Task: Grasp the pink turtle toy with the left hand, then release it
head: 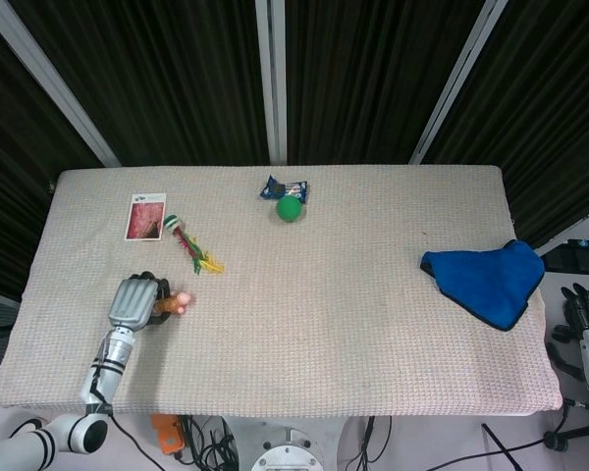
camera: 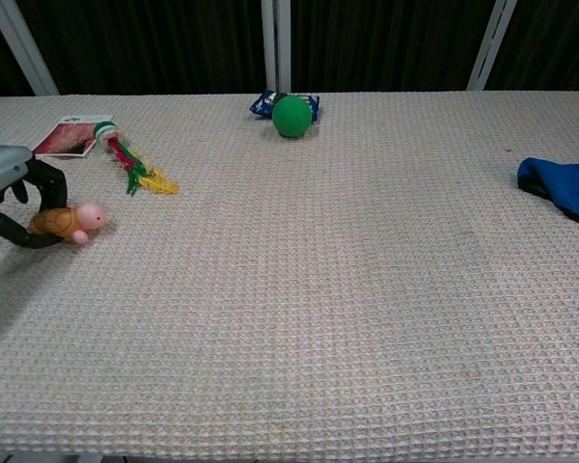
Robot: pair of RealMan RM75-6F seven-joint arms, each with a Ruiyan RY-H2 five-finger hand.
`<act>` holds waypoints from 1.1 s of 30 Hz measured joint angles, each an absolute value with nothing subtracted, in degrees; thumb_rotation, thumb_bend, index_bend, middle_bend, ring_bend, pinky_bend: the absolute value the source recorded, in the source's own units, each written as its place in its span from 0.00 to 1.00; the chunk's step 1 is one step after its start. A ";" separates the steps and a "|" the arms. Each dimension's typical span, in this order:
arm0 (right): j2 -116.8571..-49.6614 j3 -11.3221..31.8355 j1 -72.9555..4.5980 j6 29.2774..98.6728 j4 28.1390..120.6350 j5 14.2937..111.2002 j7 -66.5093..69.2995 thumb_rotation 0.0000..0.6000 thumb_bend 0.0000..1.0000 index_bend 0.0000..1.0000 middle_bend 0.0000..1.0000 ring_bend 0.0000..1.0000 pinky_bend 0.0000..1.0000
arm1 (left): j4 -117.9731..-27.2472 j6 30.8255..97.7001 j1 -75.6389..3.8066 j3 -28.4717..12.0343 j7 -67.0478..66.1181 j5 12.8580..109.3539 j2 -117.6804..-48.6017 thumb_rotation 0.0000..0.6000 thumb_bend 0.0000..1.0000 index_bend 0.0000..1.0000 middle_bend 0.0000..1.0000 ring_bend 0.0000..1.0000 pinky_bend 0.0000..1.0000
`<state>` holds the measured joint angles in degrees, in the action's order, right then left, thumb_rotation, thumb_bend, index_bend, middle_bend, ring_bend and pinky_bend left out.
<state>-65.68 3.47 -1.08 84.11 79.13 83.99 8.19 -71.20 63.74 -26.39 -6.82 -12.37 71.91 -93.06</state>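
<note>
The pink turtle toy (head: 174, 305) (camera: 68, 221), pink head and brown shell, is near the table's front left. My left hand (head: 133, 302) (camera: 2, 172) comes at it from the left, and its dark fingers (camera: 41, 177) curl around the shell and grip it. The pink head pokes out to the right of the fingers and looks tipped slightly upward. My right hand (head: 587, 324) hangs off the table's right edge, fingers extended and holding nothing.
A green ball (head: 289, 208) (camera: 291, 116) lies at the back centre against a blue wrapper (head: 275, 185). A picture card (head: 145, 216) and a colourful rope toy (head: 194, 250) lie just behind the turtle. A blue cloth (head: 486, 280) drapes over the right edge.
</note>
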 measured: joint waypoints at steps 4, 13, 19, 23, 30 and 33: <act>-65.60 3.49 -1.05 84.23 79.31 84.00 8.04 1.00 0.24 0.00 0.01 0.00 0.00 | -69.94 64.26 -26.43 -6.69 -12.37 72.51 -93.69 1.00 0.33 0.74 0.74 0.45 0.47; -65.35 3.49 -0.83 84.54 79.56 83.95 8.03 1.00 0.24 0.00 0.01 0.00 0.00 | -70.22 63.35 -26.59 -6.73 -11.91 72.32 -93.33 1.00 0.19 0.45 0.48 0.29 0.42; -65.34 3.51 -0.86 84.57 79.43 84.02 8.34 1.00 0.24 0.00 0.01 0.00 0.00 | -73.71 62.51 -26.81 -6.25 -9.97 73.54 -90.01 1.00 0.13 0.26 0.26 0.13 0.32; -65.41 3.37 -0.88 84.50 79.48 84.20 8.21 1.00 0.24 0.00 0.01 0.00 0.00 | -76.59 61.52 -26.86 -6.13 -9.24 73.37 -87.74 1.00 0.12 0.25 0.25 0.12 0.32; -65.47 3.28 -0.86 84.53 79.63 84.28 7.87 1.00 0.24 0.00 0.01 0.00 0.00 | -77.60 60.99 -26.95 -5.97 -9.44 72.73 -87.29 1.00 0.14 0.27 0.27 0.12 0.32; -65.43 3.27 -0.85 84.48 79.68 84.20 7.80 1.00 0.24 0.00 0.01 0.00 0.00 | -76.75 60.54 -27.27 -6.21 -9.40 72.31 -87.75 1.00 0.18 0.29 0.28 0.12 0.32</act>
<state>-65.43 3.27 -0.85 84.48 79.68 84.20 7.80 -76.75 60.54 -27.27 -6.21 -9.40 72.31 -87.75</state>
